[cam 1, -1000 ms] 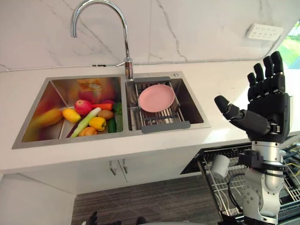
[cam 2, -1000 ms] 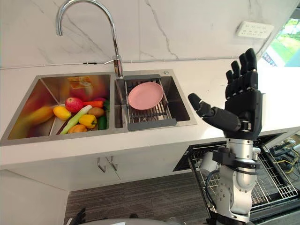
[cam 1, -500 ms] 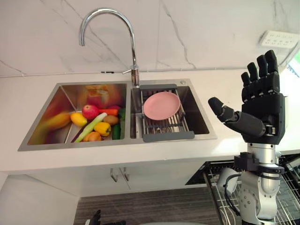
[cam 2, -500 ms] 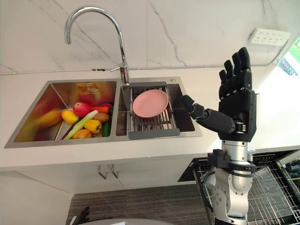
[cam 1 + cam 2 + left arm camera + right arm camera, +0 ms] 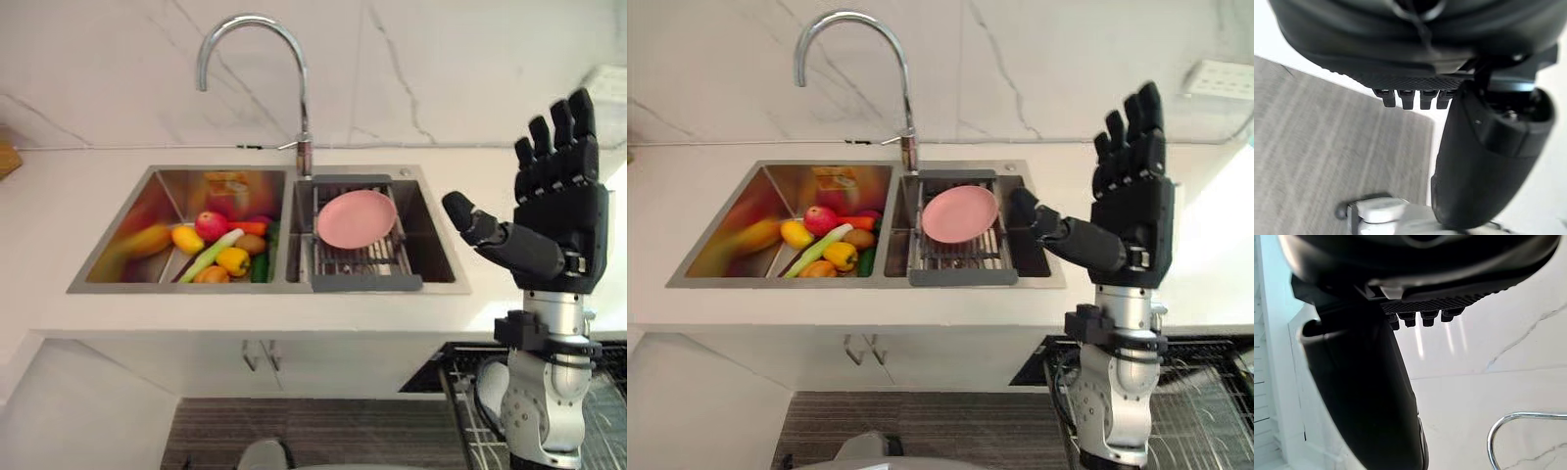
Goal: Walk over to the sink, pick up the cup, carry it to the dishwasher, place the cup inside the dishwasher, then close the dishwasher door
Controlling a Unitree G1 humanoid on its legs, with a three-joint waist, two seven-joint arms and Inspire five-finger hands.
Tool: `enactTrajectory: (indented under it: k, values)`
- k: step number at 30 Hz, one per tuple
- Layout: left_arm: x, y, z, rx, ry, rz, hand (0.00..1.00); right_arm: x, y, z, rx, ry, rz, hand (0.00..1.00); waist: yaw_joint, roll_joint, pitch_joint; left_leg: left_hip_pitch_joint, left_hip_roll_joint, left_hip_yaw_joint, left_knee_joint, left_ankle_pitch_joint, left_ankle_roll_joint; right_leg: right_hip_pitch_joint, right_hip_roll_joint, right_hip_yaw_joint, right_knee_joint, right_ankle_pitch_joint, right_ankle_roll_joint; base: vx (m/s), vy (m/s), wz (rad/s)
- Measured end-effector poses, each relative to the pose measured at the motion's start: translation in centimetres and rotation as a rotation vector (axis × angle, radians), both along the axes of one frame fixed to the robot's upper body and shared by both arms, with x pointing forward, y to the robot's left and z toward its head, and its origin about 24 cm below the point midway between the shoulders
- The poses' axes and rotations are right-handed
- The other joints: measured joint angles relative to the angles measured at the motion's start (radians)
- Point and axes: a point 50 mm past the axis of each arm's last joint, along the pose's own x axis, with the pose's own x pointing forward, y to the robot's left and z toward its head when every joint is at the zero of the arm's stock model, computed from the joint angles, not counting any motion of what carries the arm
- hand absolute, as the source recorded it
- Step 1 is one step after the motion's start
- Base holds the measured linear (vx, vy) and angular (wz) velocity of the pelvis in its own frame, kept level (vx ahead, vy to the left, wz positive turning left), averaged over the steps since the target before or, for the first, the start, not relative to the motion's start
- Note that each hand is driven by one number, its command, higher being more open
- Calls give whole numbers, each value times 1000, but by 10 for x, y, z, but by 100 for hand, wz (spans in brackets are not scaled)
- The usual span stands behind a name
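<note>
sink [image 5: 432, 235] with produce [image 5: 220, 253], pink plate [image 5: 357, 217] on rack [image 5: 364, 282]

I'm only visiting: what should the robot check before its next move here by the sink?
1. Right hand free: ok, open, raised, holding nothing.
2. Left hand free: ok, open above the floor.
3. Cup out of the sink: ok, it holds a pink plate and fruit, no cup seen.
4. Cup in the dishwasher rack: cannot tell, a pale shape there is half hidden.
5. Rack pushed in for closing: not ok, it sticks out past the counter.
</note>
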Motion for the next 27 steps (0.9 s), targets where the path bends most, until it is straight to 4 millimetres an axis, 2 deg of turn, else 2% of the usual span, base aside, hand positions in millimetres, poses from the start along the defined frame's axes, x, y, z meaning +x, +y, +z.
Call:
enactTrajectory:
  k: [1,3,6,8,9,10,11,14,15,16,17,19,20,27]
  values:
    - [2,1,1,2,-10,-1,100,0,4,-2,5,9,17,100,11,-3,1,-2,-9,6,13,-14,13,-1,-12,24,0,5,8,188,202,1]
    - [5,2,2,9,-29,-2,100,0,12,-1,12,-4,57,100,30,-7,-1,16,-26,26,1,-32,19,-1,-31,62,1,9,15,165,186,-14]
    - [4,3,3,13,-28,-7,100,-2,18,1,7,-32,98,100,34,-17,-22,52,-50,42,-40,-70,15,-23,-51,87,58,13,20,137,110,-24]
    - [3,4,2,11,-15,-26,100,-2,17,1,3,-38,95,100,32,-5,-43,88,-62,32,-99,-73,15,-116,-60,123,239,12,21,135,143,-28]
    - [5,4,2,13,-17,-47,100,0,18,2,4,-46,99,100,27,-2,-44,118,-72,12,-132,-68,19,-198,-68,157,398,12,21,120,165,-32]
    - [4,8,3,22,-7,-84,100,4,20,1,8,-47,107,100,14,-10,-39,162,-90,-15,-171,-51,33,-284,-72,201,581,2,30,183,137,1]
    - [4,19,4,44,9,-120,100,7,21,-5,17,-27,106,100,-15,-29,-48,200,-93,-31,-199,-34,40,-325,-67,189,621,-35,13,200,104,23]
    - [21,25,5,58,-29,-123,100,11,24,-7,25,-23,123,100,-28,-42,-56,228,-94,-59,-205,-34,38,-373,-48,125,519,-52,-10,222,-4,37]
    - [33,26,7,61,-66,-116,100,14,28,-6,29,-28,136,100,-29,-44,-57,231,-99,-76,-200,-38,31,-385,-33,94,419,-14,-35,199,-50,34]
    - [38,26,7,59,-85,-107,100,15,30,-6,31,-29,143,100,-28,-54,-58,235,-108,-82,-196,-42,25,-385,-23,83,355,51,-60,272,-92,32]
    - [45,25,7,42,-105,-80,100,21,32,-8,14,-17,149,100,-26,-44,-66,247,-99,-107,-187,-54,5,-344,-8,67,294,63,-48,222,-73,13]
    - [48,25,9,48,-128,-80,100,26,31,-7,-15,-8,131,100,-18,-33,-66,265,-78,-125,-195,-55,2,-284,22,57,198,88,-33,196,-53,-2]
    - [32,27,5,27,-72,-49,100,41,38,5,-1,-66,149,100,1,-49,-30,275,-99,-141,-302,10,8,-138,22,63,-87,235,-23,86,-21,-6]
    - [33,27,5,7,-74,-56,100,41,37,4,4,-62,161,100,-1,-51,-24,258,-98,-139,-310,10,8,-155,20,58,-84,234,-23,0,0,0]
